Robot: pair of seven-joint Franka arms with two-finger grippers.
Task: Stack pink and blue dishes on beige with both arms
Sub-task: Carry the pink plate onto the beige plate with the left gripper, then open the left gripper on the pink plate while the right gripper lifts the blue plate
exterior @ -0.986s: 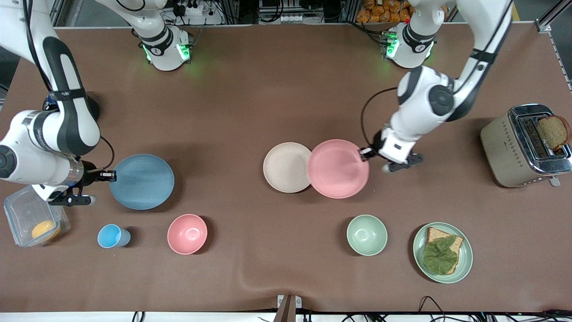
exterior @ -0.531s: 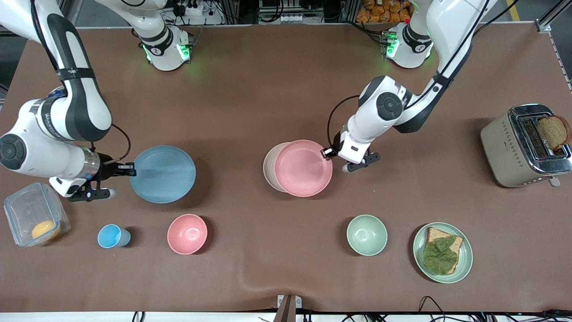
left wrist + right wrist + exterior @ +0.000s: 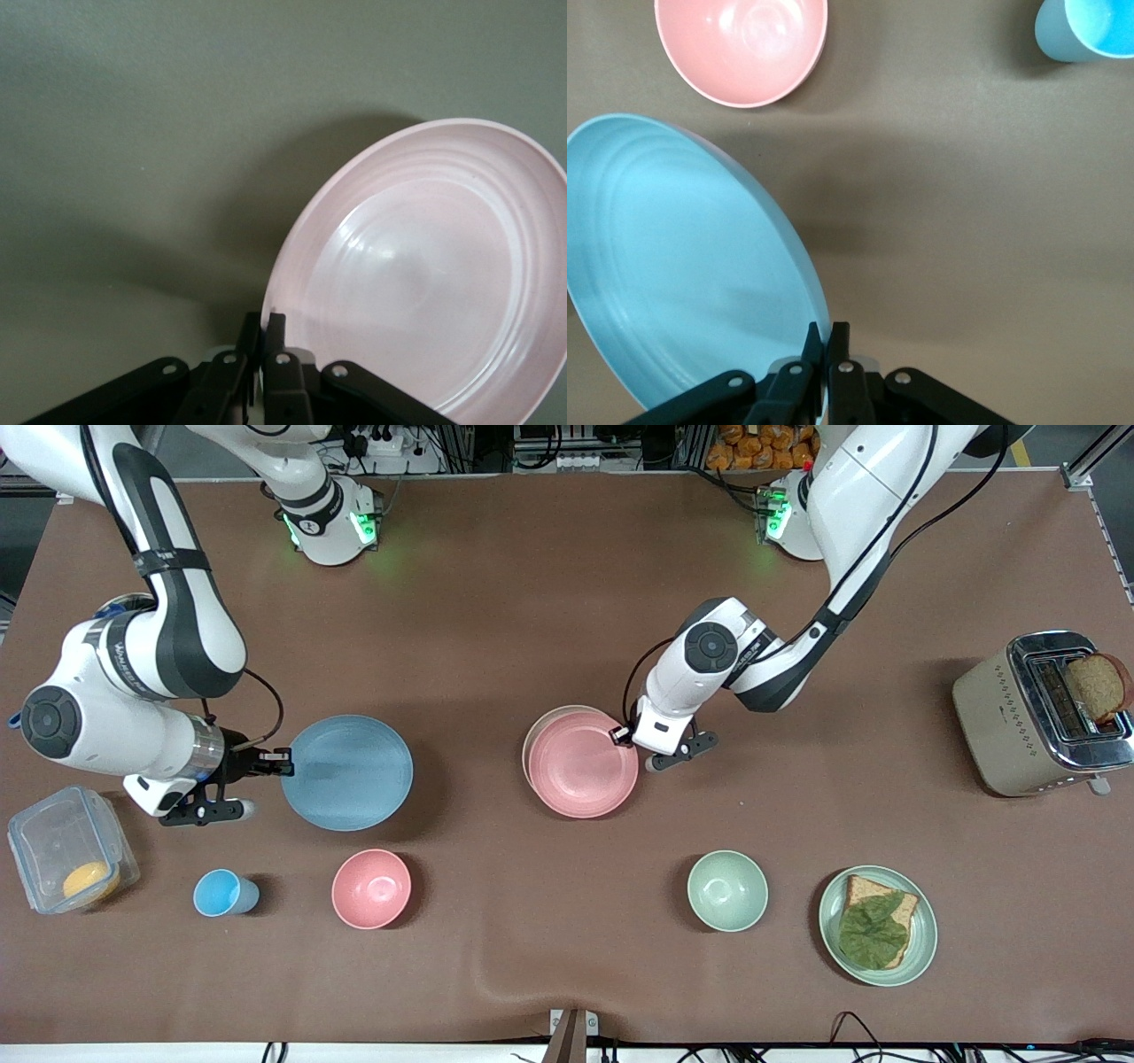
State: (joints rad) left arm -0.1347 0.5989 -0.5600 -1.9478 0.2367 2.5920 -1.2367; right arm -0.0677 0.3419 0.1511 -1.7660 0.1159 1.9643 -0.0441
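My left gripper (image 3: 623,735) is shut on the rim of the pink plate (image 3: 583,764), which hangs over the beige plate (image 3: 534,737) and covers nearly all of it; only a thin cream crescent shows. In the left wrist view the pink plate (image 3: 434,274) fills one side, its rim pinched at my left gripper (image 3: 265,320). My right gripper (image 3: 282,762) is shut on the rim of the blue plate (image 3: 348,772), held above the table toward the right arm's end. The right wrist view shows the blue plate (image 3: 673,266) clamped at my right gripper (image 3: 826,332).
A pink bowl (image 3: 371,888) and a small blue cup (image 3: 221,892) sit nearer the front camera than the blue plate. A clear box (image 3: 66,859) holds something orange. A green bowl (image 3: 727,890), a green plate with bread (image 3: 877,926) and a toaster (image 3: 1036,713) stand toward the left arm's end.
The left gripper carried the pink plate from beside the beige plate to over it. The right gripper moved the blue plate toward the table's middle.
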